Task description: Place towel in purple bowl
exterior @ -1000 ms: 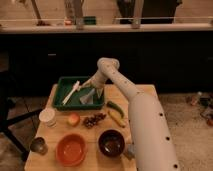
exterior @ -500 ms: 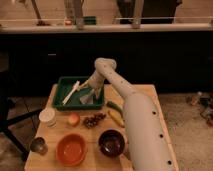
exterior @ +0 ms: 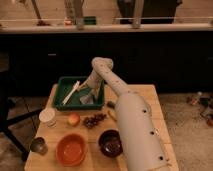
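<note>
While tool (exterior: 90, 91) overhangs one towel (exterior: 86, 100) (trayed), one purple bowl (exterior: 110, 143) sits.

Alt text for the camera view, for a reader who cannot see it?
The robot's claw is down in the green tray, at the pale towel. The purple bowl sits near the front of the table, beside an orange bowl.

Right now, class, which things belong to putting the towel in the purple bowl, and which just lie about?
Job: towel, purple bowl, gripper down in the green tray at the towel.
Lying about: orange bowl, grapes, round fruit, metal cup, white utensil.
</note>
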Robot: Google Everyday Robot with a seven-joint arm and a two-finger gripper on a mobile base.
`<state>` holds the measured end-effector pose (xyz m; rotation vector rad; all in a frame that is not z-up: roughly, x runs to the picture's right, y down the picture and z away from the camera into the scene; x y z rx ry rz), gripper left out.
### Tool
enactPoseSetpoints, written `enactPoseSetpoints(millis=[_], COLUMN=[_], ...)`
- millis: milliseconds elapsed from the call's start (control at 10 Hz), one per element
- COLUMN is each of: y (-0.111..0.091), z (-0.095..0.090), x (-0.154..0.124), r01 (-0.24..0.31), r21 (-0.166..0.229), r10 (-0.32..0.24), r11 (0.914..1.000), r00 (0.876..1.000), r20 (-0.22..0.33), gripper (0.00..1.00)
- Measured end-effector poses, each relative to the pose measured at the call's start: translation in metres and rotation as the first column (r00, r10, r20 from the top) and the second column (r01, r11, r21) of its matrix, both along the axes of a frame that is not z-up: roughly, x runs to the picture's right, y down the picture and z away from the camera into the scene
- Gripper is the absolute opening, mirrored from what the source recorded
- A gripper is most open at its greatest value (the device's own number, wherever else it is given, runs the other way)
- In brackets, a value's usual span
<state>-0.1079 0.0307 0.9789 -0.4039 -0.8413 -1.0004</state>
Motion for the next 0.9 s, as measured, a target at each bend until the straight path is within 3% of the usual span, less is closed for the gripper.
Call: enactPoseSetpoints(millis=[100,200,600,700,900], y=[0.0,0.006,0.01,0.01,0.009], z=[0.0,0.001,-0.003,-0.007,-0.011], x=[0.0,0.005,0.016,0.02,0.024], r01=[0.0,-0.003,-0.008,-0.011,-0.019], r21=[-0.001,-0.017,-0.025,-0.025,-0.018], r10=[0.0,0.003,0.008,0.011,0.019], r11=[1.0,0.9999,0.9996,0.9996,0.9997], r00=[1.0,1.0,1.0,1.0,1.0], r20=[0.0,0.004,0.002,0.002,0.005], gripper=[0.75,0.48,0.08,0.01,0.0])
